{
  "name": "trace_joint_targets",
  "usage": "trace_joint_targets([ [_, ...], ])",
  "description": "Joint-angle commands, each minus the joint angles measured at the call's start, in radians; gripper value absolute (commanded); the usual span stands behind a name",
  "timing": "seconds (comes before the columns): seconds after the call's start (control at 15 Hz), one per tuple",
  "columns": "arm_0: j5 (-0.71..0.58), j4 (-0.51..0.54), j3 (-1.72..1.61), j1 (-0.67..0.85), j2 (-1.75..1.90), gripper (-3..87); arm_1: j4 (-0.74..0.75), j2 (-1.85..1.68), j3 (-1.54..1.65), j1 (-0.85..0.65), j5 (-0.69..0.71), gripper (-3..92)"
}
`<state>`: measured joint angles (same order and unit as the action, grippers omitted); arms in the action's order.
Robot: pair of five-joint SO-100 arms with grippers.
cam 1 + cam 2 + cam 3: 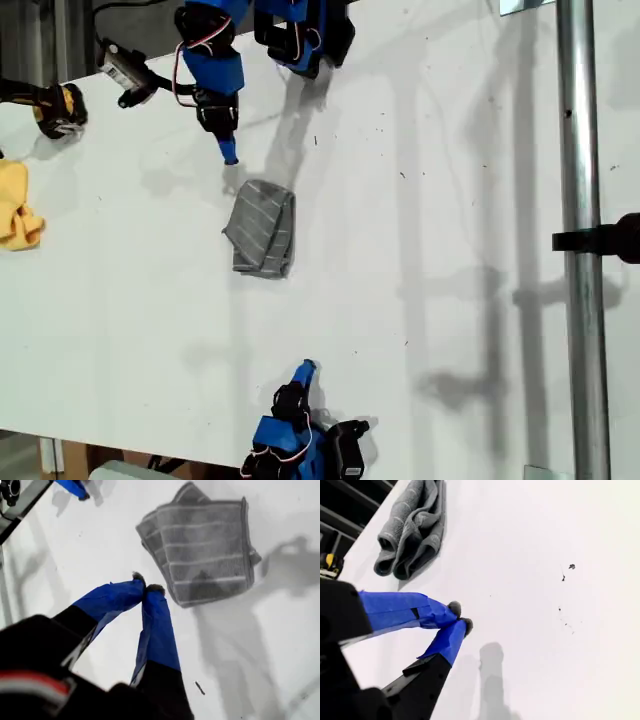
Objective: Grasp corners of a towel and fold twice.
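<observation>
The grey white-striped towel point(262, 230) lies folded into a small thick rectangle on the white table, left of centre in the exterior view. It also shows flat in the first wrist view point(200, 550) and edge-on in the second wrist view point(412, 525). Its corners are stacked and I cannot tell them apart. My first gripper point(230, 158) point(147, 587) hangs shut and empty just beyond the towel's far edge, not touching it. My second gripper point(308, 367) point(460, 617) is shut and empty, well short of the towel near the table's front edge.
A yellow cloth point(15, 205) lies at the exterior view's left edge, with a yellow-and-black tool point(60, 108) behind it. A metal pole point(580, 240) with a black clamp point(605, 240) runs down the exterior view's right side.
</observation>
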<state>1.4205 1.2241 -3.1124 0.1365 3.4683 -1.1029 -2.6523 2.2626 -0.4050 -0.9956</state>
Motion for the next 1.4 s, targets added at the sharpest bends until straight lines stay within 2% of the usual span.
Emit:
trace_joint_targets([
  [0.0, 0.003, -0.003, -0.005, -0.031, 0.006, -0.4, -0.034, -0.241, 0.199, 0.034, -0.084, -0.2],
  [0.13, 0.028, 0.035, -0.006, -0.037, 0.006, -0.4, -0.101, -0.442, 0.362, 0.075, -0.163, -0.2],
  [0.2, 0.084, 0.069, -0.006, -0.035, 0.006, -0.4, -0.156, -0.522, 0.419, 0.087, -0.192, -0.2],
  [0.27, 0.064, 0.071, -0.006, -0.026, 0.006, -0.4, -0.222, -0.634, 0.485, 0.089, -0.222, -0.2],
  [0.4, 0.015, 0.072, -0.006, -0.023, 0.006, -0.4, -0.268, -0.635, 0.571, 0.089, -0.281, -0.2],
  [0.47, -0.118, 0.072, -0.006, -0.023, 0.006, -0.4, -0.275, -0.635, 0.618, 0.086, -0.325, -0.2],
  [0.53, -0.339, 0.072, -0.006, -0.023, 0.006, -0.4, -0.268, -0.635, 0.649, 0.08, -0.391, 1.5],
  [0.6, -0.476, 0.064, -0.006, -0.028, 0.006, -0.4, -0.276, -0.635, 0.644, 0.08, -0.472, 3.3],
  [0.73, -0.443, 0.069, -0.006, -0.025, 0.006, -0.4, -0.322, -0.635, 0.641, 0.155, -0.531, 12.7],
  [1.0, -0.443, 0.069, -0.006, -0.025, 0.006, -0.4, -0.325, -0.635, 0.638, 0.433, -0.514, 12.8],
  [1.33, -0.443, 0.069, -0.006, -0.023, 0.006, -0.4, -0.325, -0.635, 0.638, 0.508, -0.514, 12.8],
])
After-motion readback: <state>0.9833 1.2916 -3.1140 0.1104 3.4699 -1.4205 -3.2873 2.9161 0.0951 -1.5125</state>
